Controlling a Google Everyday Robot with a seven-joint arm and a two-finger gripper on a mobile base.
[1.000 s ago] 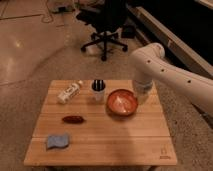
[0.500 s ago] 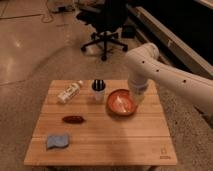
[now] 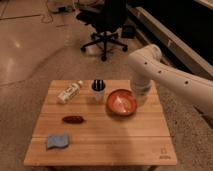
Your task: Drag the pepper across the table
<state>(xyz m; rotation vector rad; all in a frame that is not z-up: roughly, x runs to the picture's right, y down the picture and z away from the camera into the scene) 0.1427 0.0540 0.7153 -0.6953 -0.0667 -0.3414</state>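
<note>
The pepper [image 3: 73, 119] is a small dark red, elongated thing lying on the left half of the light wooden table [image 3: 125, 142], in front of a white bottle. My white arm comes in from the right and bends down over the table's back right corner. Its gripper [image 3: 139, 94] hangs partly open at the right rim of the orange-red bowl, far to the right of the pepper. Nothing shows in its grip.
An orange-red bowl [image 3: 121, 102] stands right of centre. A white cup with dark sticks [image 3: 98, 91] and a lying white bottle [image 3: 69, 92] are at the back. A blue-grey cloth [image 3: 58, 141] lies front left. A black office chair [image 3: 107, 25] stands behind the table.
The arm has hardly moved. The pepper and the other things have stayed in place.
</note>
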